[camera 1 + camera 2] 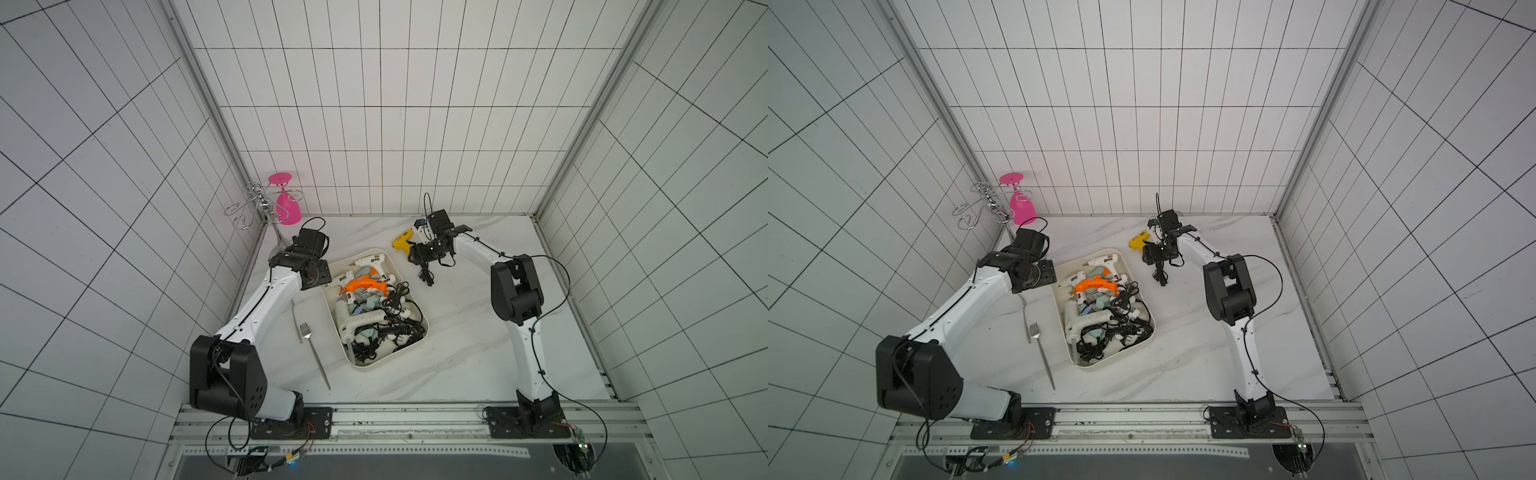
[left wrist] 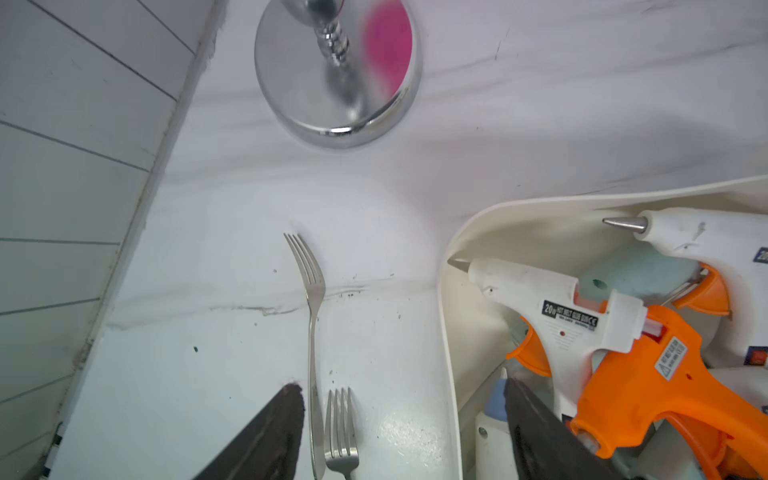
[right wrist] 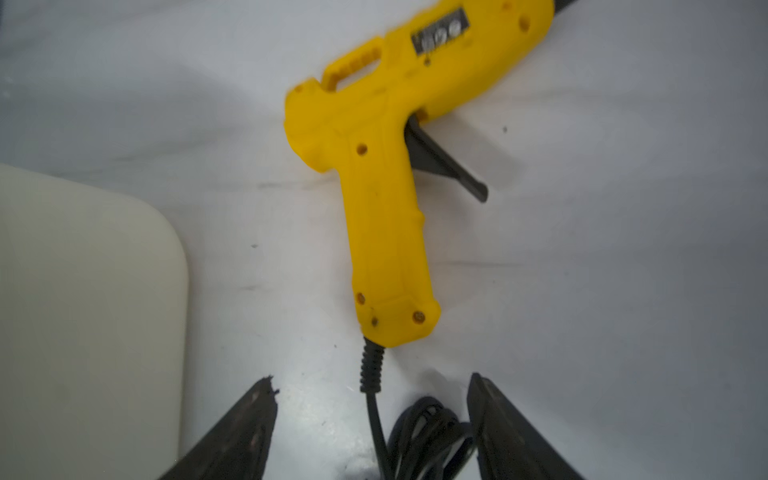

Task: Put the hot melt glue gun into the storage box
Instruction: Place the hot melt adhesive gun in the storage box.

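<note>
we see the yellow glue gun point(image 3: 374, 166) lying flat on the table point(image 3: 602, 291), just beside the box point(image 3: 83, 291), not in it. our right gripper point(image 3: 371, 379) hovers by its cord point(image 3: 424, 424), jaws wide, holding nothing; our left gripper point(image 2: 401, 385) is wide too, empty.

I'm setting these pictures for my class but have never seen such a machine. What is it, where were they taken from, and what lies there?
Two robot arms stand at a white table. Two pictures look down from overhead; two come from a camera on each arm's wrist. Each arm ends in a two-fingered tool. The left tool hangs open by two forks and the cream box, piled with glue guns. The right tool is open over the cord of a yellow glue gun lying outside the box. Neither holds anything. A chrome rack carries a pink glass.
</note>
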Robot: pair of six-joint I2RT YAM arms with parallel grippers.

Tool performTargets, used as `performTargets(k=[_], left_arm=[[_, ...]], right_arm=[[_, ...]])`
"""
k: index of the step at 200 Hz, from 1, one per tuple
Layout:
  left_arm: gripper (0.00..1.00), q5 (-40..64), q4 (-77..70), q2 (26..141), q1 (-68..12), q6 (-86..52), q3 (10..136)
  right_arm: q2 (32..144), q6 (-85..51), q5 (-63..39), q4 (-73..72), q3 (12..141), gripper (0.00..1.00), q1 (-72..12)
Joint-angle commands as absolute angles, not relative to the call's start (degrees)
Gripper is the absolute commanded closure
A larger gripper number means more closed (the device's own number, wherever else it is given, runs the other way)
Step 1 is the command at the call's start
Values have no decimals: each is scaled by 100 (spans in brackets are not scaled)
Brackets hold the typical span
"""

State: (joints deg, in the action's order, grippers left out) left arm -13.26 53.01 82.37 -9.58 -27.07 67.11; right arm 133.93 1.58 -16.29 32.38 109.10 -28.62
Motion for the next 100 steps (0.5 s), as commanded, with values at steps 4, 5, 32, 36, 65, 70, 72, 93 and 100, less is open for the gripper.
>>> performTargets(k=[4,5,32,36,65,70,72,93,100], left_arm=[[23,-597,5417,8177,-838,-3080,6465],[23,-584,5415,8180,-836,-3087,6463],[23,-286,5330,8358,-789,-3076,6357],[23,-256,5314,8398,-783,-3068,6346],[24,75,5194,8702,-780,-2799,6262],[25,97,5158,8762,-779,-2734,6245],[25,103,5141,8776,-781,-2709,6242],[28,136,4976,9003,-782,-2510,6195],[30,199,4931,9079,-783,-2407,6205]], right_arm=[[13621,844,-1125,3753,11572,24,-2900],[13639,848,-1116,3757,11587,24,-2900],[14152,918,-912,4085,12211,23,-2908],[14209,929,-904,4120,12282,23,-2905],[14609,1117,-891,4375,12839,23,-2926],[14681,1140,-899,4406,12959,23,-2935],[14703,1148,-901,4411,12998,23,-2929],[14898,1168,-972,4433,13300,24,-2978],[14936,1195,-989,4425,13331,25,-3001]])
